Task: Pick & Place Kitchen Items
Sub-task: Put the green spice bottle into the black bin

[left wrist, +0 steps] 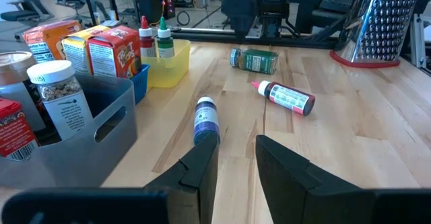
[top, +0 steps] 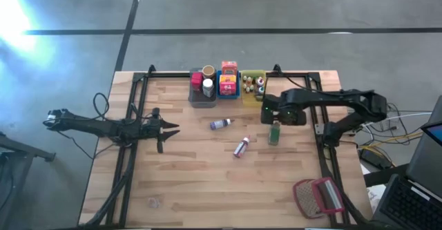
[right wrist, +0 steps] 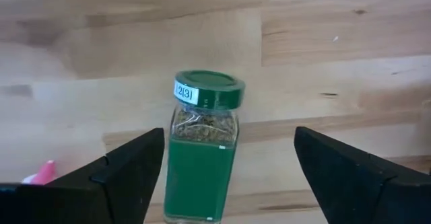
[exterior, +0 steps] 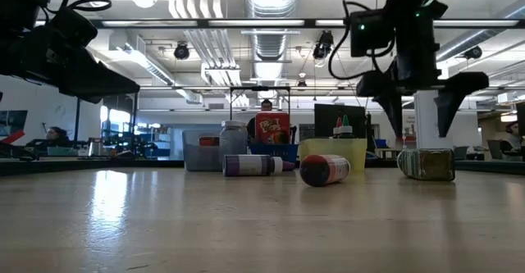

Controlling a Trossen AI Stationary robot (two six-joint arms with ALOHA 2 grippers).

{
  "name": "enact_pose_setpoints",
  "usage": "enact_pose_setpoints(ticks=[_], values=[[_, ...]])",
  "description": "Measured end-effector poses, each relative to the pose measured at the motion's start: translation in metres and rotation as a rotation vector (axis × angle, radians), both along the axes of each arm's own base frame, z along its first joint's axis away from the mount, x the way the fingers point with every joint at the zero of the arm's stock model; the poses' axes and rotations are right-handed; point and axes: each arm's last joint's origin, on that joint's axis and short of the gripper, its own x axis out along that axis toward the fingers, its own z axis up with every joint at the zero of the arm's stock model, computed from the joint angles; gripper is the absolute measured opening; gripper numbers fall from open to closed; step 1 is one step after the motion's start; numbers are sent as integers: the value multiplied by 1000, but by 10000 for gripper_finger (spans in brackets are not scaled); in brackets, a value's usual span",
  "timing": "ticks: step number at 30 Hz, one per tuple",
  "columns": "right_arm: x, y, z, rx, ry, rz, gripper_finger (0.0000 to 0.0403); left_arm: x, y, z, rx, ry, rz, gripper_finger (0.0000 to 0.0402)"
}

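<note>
A green-capped spice jar (right wrist: 202,153) lies on its side on the wooden table (top: 200,181), its cap pointing toward the bins. My right gripper (right wrist: 229,140) hangs open just above it, one finger on either side, clear of the jar (exterior: 426,164) in the low view. A purple-labelled small bottle (top: 221,124) and a red-labelled one (top: 242,147) also lie on their sides mid-table. My left gripper (left wrist: 236,163) is only slightly open near the table's left side, pointing at the purple bottle (left wrist: 205,120). More jars, boxes and tiny bottles stand in the bins.
Grey bin (top: 195,97), blue bin (top: 228,94) and yellow bin (top: 253,73) stand in a row at the far edge. A red-framed mesh grater (top: 318,195) lies near the right near corner. Black frame rails (top: 131,119) run along both sides. People sit in the room beyond.
</note>
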Motion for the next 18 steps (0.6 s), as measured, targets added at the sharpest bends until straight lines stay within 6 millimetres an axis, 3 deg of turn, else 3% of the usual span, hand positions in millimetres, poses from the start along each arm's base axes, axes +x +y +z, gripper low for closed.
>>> enact_pose_setpoints(ticks=[9, 18], values=[[11, -15, -26, 72, 48, 48, 333, 0, 0, 0, 0, 0, 0, 108], [21, -30, -57, 107, 93, 98, 296, 0, 0, 0, 0, 0, 0, 108]])
